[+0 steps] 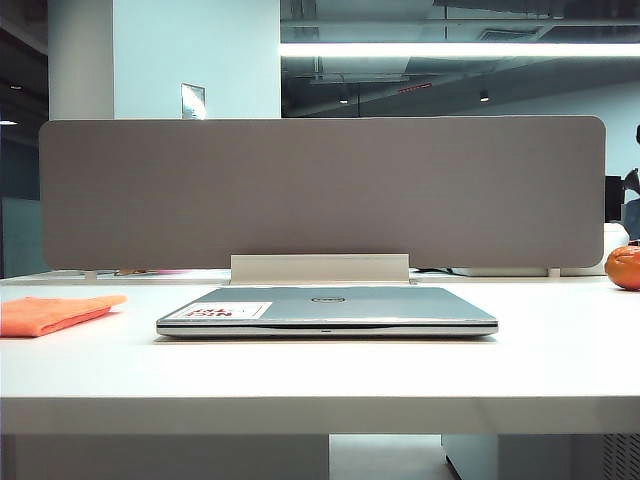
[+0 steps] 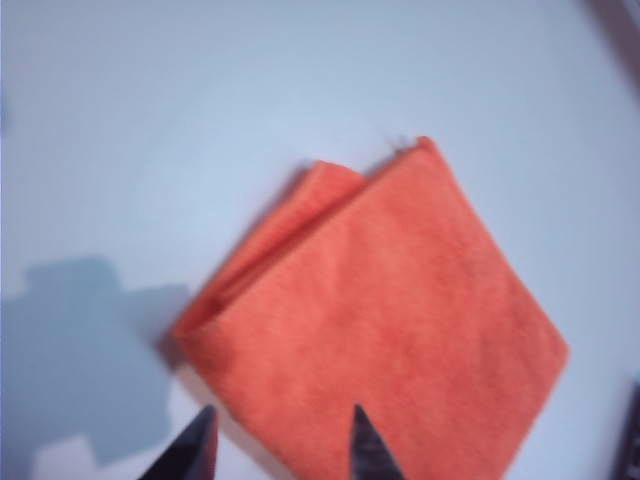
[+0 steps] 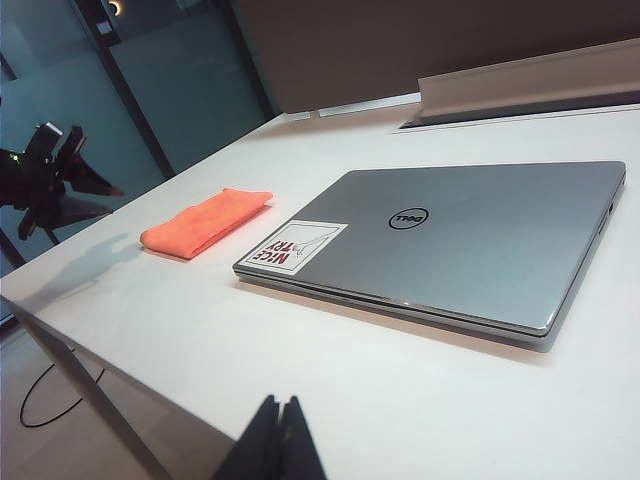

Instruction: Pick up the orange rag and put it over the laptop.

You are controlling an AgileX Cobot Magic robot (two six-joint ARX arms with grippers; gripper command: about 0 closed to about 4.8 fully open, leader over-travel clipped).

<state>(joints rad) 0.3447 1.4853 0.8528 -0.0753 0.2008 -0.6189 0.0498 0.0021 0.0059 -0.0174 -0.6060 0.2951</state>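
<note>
The orange rag lies folded flat on the white table, well to the left of the closed laptop in the exterior view and clear of it, so nothing has been lifted yet. The left gripper hangs to the left of the rag with its two dark fingertips parted and nothing between them; the left wrist view is blurred, so how close they are to the cloth is hard to say. This looks like the approach before the pick. Next the jaws need to come down astride a folded edge and pinch all layers. The right gripper sits off the table's near edge, fingers pressed together, empty. An orange fruit rests at the far right.
</note>
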